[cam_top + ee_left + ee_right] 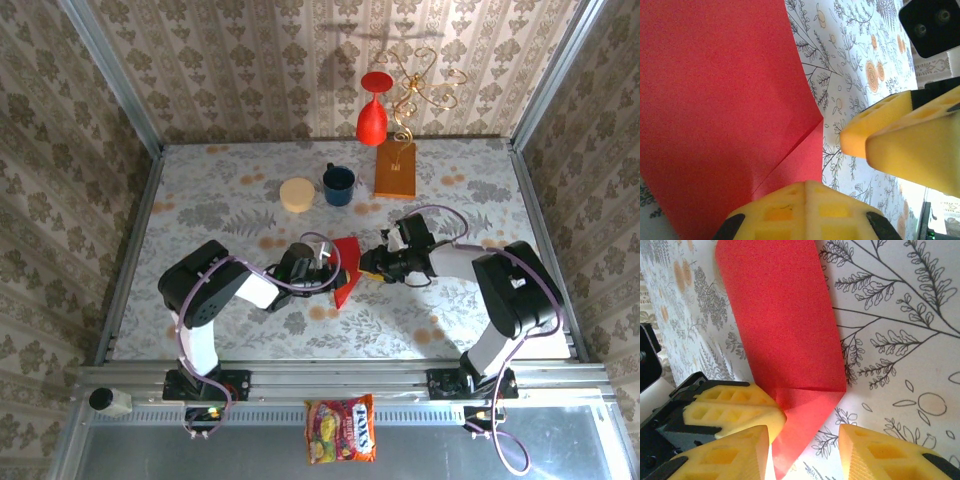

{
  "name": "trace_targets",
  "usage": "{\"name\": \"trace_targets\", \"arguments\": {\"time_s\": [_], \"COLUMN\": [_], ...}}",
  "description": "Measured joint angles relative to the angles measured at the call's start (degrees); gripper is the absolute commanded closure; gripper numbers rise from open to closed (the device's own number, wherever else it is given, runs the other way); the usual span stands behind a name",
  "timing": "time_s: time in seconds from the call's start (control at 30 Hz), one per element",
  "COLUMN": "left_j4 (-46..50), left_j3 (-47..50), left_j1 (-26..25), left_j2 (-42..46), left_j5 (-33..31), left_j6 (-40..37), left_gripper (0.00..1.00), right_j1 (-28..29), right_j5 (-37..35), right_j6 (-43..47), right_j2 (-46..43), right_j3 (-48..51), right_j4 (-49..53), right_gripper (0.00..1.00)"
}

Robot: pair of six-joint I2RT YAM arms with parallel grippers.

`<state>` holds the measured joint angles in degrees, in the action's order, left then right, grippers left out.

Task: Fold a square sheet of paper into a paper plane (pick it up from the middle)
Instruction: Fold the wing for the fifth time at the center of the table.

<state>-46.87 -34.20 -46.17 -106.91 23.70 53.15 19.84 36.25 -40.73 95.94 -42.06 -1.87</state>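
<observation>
The square sheet of paper (347,262) lies near the middle of the flower-patterned counter (220,330), between the two arms. It is already creased into a long, pointed red shape. In the right wrist view the paper (785,325) is a tall strip with a fold line across its lower part and a smaller flap tapering to a point below it. In the left wrist view the paper (715,100) covers the left half of the picture, with one layer lapping over another along a slanted edge. The left claw (328,270) reaches in from the left. Its yellow pads (775,210) are pressed tight together with no gap, and their tips sit against the paper's edge. I cannot tell whether they pinch the paper or only press on it. The right claw (368,265) comes in from the right and stands partly apart. In its own view the right claw (805,432) has one pad on each side of the paper's pointed flap, and the right pad stands clear of the paper. The left claw (765,412) touches the paper just left of the fold. At the far side of the counter stand a cream round block (296,194), a dark blue mug (338,185), an orange-brown block (395,168), a red goblet-shaped vase (372,110) and a gold wire ornament (420,85). A sweets bag (342,430) lies on the near ledge.
</observation>
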Motion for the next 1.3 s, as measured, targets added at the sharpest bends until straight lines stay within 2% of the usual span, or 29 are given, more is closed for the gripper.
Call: {"name": "trace_targets", "arguments": {"time_s": [0.5,0.83,1.3], "left_j4": [-0.3,-1.0,-2.3], "left_j3": [0.2,0.7,1.4], "left_j1": [0.2,0.5,0.9], "left_j2": [0.0,0.0,0.0], "left_j5": [1.2,1.6,2.1], "left_j6": [0.0,-0.4,-0.4], "left_gripper": [1.0,1.0,1.0], "right_j1": [1.9,0.9,0.6], "right_j5": [1.6,1.2,0.7], "right_j6": [-1.6,-1.2,-1.1], "right_j2": [3.5,2.4,2.8], "right_j3": [-2.2,-0.2,-0.4], "right_j4": [-3.5,-2.6,-1.8], "right_gripper": [0.69,0.62,0.63]}}
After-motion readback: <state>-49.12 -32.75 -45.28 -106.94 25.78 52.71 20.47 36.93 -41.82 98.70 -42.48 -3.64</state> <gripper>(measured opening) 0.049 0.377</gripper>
